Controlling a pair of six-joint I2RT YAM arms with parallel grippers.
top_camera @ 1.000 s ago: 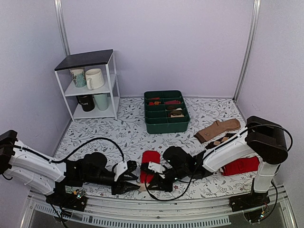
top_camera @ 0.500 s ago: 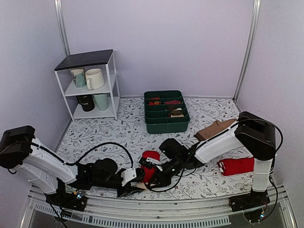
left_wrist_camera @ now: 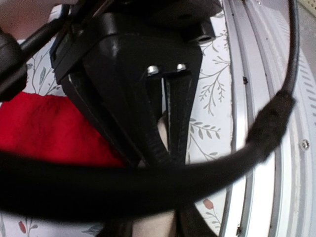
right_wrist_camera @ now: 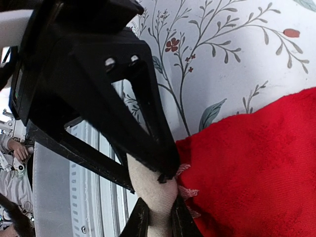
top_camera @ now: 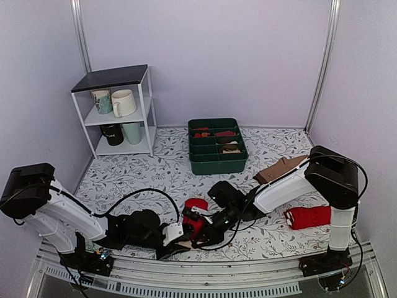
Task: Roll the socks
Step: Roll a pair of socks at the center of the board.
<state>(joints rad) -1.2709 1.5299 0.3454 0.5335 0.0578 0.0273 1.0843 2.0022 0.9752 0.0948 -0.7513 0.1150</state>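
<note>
Left wrist: cable (left_wrist_camera: 123,185) half-hides left pincer (left_wrist_camera: 165,154) clamping socks (left_wrist_camera: 44,128).

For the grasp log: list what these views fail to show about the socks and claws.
Left wrist: a black cable crosses the left claw; its grip unreadable.
Top: both claws cover the beige end of the socks; roll progress hidden.
Right wrist: right claw pinches beige fabric; edges cut off the rest.
</note>
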